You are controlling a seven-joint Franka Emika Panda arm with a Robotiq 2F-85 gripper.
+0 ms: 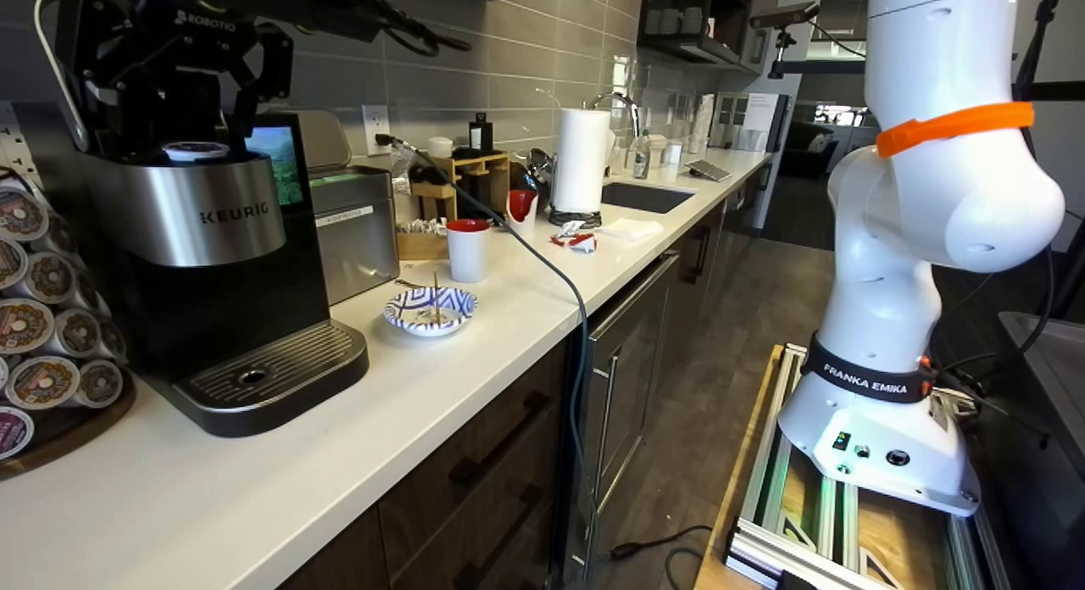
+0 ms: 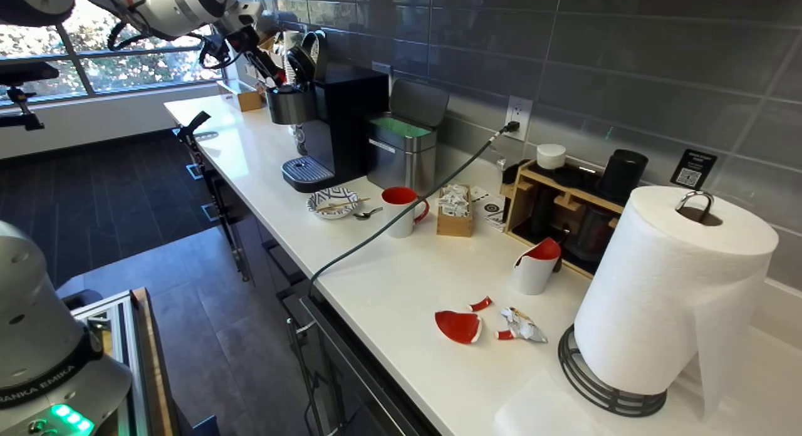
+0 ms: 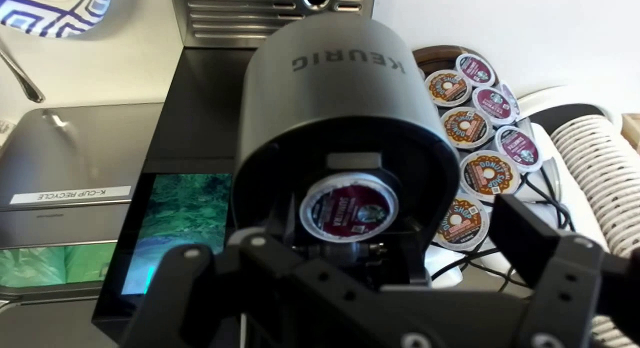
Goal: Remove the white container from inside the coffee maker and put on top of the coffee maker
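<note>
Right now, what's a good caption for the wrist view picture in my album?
A Sumatra pod sits in the open coffee maker, with the gripper spread open close by.

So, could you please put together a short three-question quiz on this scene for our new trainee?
1. Multiple choice: where is the white container?
a) in the patterned dish
b) in the open top of the coffee maker
c) inside the mug
2. True or false: the end effector is closed on the white container.
3. Fill in the missing word: the label on the metal bin beside the coffee maker reads "K-CUP ____".

Key:
1. b
2. False; the end effector stands open.
3. RECYCLE
</note>
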